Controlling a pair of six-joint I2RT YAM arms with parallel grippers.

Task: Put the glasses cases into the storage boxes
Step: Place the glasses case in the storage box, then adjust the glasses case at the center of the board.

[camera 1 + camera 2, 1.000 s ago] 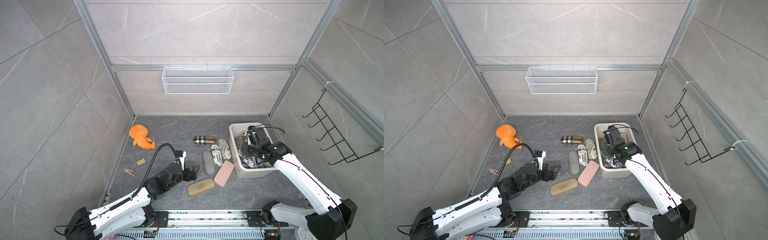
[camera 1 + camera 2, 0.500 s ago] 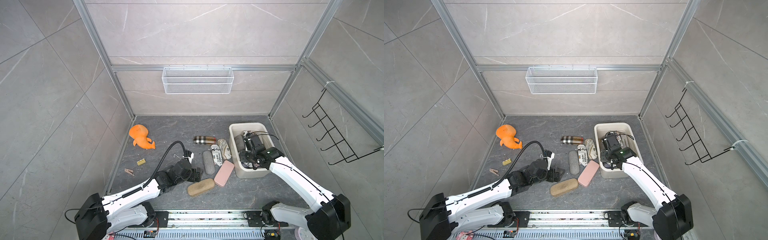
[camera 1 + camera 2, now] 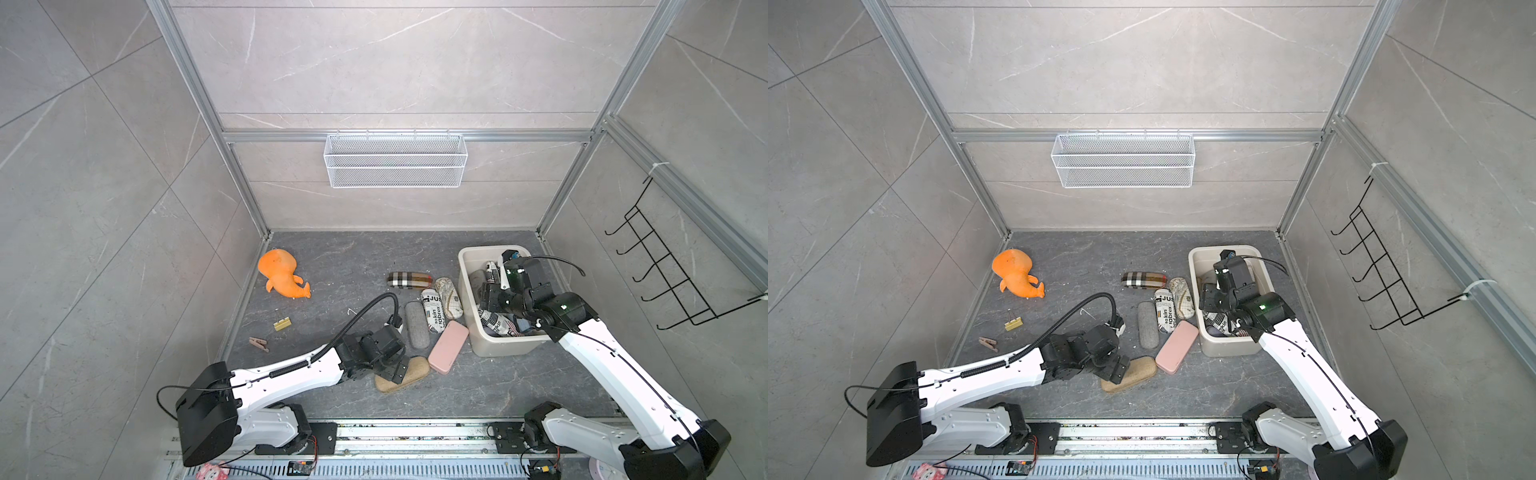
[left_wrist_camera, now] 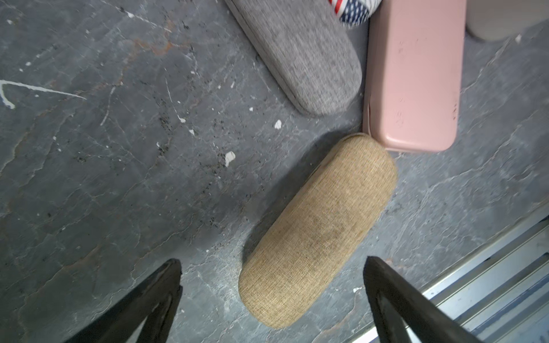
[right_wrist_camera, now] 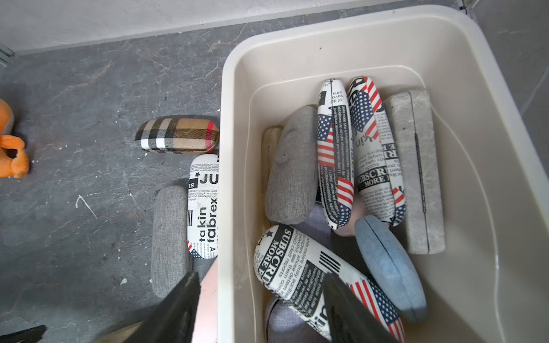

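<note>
Cases are split between the tabletop (image 3: pixel 353 257) and the beige tub (image 5: pixel 230 148) right now.

Left tool (image 4: pixel 271 261) hangs low over the near end of the tan case (image 4: pixel 318 231). Its fingers are spread wide, one on either side of that end, and as far as I can see they're not touching it, so it's released and gripping nothing. The tan case lies flat at an angle, and its far end just about meets a corner of the pink case (image 4: pixel 413 77). Beside the pink one is the grey case (image 4: pixel 309 56), then the newspaper case (image 5: pixel 205 208), then the map-print case (image 3: pixel 449 297) just beside the tub wall. The plaid case (image 5: pixel 178 135) lies crosswise behind those, with one end close to the tub.

Right tool (image 5: pixel 261 275) hangs over the tub wall on the side facing the loose cases. From the wrist camera one finger lines up outside the wall and the other over the inside. The fingers are parted with nothing pinched between them. Right below, the newsprint case (image 5: pixel 303 273) lies on top of the pile in the tub. Also in there:
- a blue case (image 5: pixel 386 267)
- a flag-print case (image 5: pixel 334 154) up on its edge
- a second flag-print case (image 5: pixel 374 154) beside it
- a rounded grey fabric case (image 5: pixel 292 169)
- a flat stone-grey case (image 5: pixel 416 172) on the far side

The orange plush toy (image 3: pixel 282 274) sits well apart, over by the left wall.
</note>
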